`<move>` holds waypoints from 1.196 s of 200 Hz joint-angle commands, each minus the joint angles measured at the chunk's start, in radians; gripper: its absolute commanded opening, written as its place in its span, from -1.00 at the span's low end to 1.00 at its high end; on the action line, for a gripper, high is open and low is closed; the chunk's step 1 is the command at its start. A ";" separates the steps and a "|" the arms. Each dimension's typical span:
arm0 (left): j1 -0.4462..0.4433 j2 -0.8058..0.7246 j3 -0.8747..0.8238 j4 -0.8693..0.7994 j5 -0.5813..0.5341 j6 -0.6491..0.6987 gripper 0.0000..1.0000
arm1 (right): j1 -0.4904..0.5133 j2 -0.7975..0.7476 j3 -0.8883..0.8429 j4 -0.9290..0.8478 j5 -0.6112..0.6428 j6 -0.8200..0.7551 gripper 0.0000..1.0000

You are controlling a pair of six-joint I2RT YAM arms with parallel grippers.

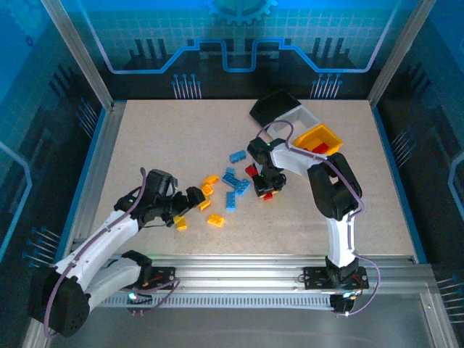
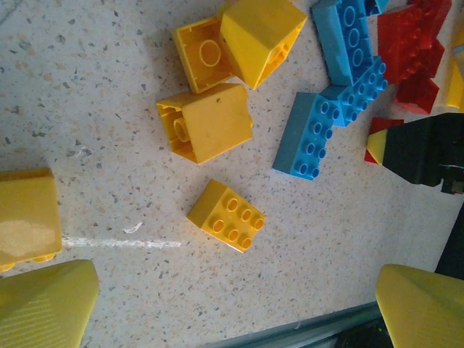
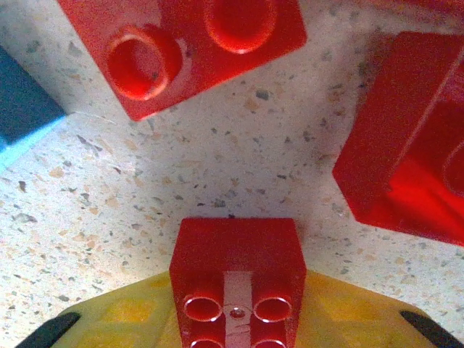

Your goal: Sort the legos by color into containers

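Right hand [image 1: 267, 183] pinches a red brick [image 3: 236, 261], left of the orange-yellow bin [image 1: 319, 138].
Studs face the wrist camera; long axis unclear. Left hand [image 1: 193, 197] spread by yellow bricks [image 2: 214, 123], farther left.

- The tabletop [image 1: 167, 145] is a flat beige slab; the wrist views show it flecked with dark and tan specks.
- A thin white scuff [image 2: 123, 243] runs sideways across the tabletop in the left wrist view.
- Silver slotted rails [image 1: 246, 264] run left to right along the near edge of the tabletop.
- A blue strip [image 1: 395, 174] borders the right side, and another borders the left.
- Two slanted metal posts [image 1: 76, 51] rise from the far corners.
- The blue backdrop panel [image 1: 239, 36] behind the tabletop carries a grid, circuit-like lines and a gear emblem [image 1: 239, 7] at top centre.
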 commanded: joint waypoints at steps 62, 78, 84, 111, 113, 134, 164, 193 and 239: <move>-0.003 0.106 0.067 0.026 0.035 0.053 0.98 | -0.240 -0.148 0.208 -0.110 -0.019 -0.006 -0.25; -0.011 0.123 0.087 0.013 0.034 0.066 0.98 | -0.321 -0.123 0.256 -0.113 -0.012 -0.002 -0.25; -0.014 0.127 0.095 0.008 0.034 0.068 0.98 | -0.350 -0.109 0.273 -0.112 -0.009 0.002 -0.25; -0.025 0.127 0.122 -0.024 0.031 0.082 0.98 | -0.453 -0.039 0.348 -0.107 -0.011 0.035 -0.25; -0.027 0.126 0.125 -0.029 0.030 0.083 0.98 | -0.460 -0.035 0.354 -0.106 -0.011 0.038 -0.25; -0.034 0.118 0.142 -0.076 0.021 0.108 0.98 | -0.509 0.026 0.408 -0.107 -0.013 0.049 -0.25; -0.038 0.090 0.151 -0.143 0.002 0.134 0.98 | -0.548 0.090 0.461 -0.112 -0.013 0.043 -0.16; -0.037 0.077 0.144 -0.174 -0.007 0.144 0.98 | -0.562 0.085 0.467 -0.112 -0.016 0.041 0.06; -0.037 0.107 0.148 -0.243 -0.081 0.142 0.98 | -0.475 -0.063 0.377 -0.103 -0.037 -0.005 0.25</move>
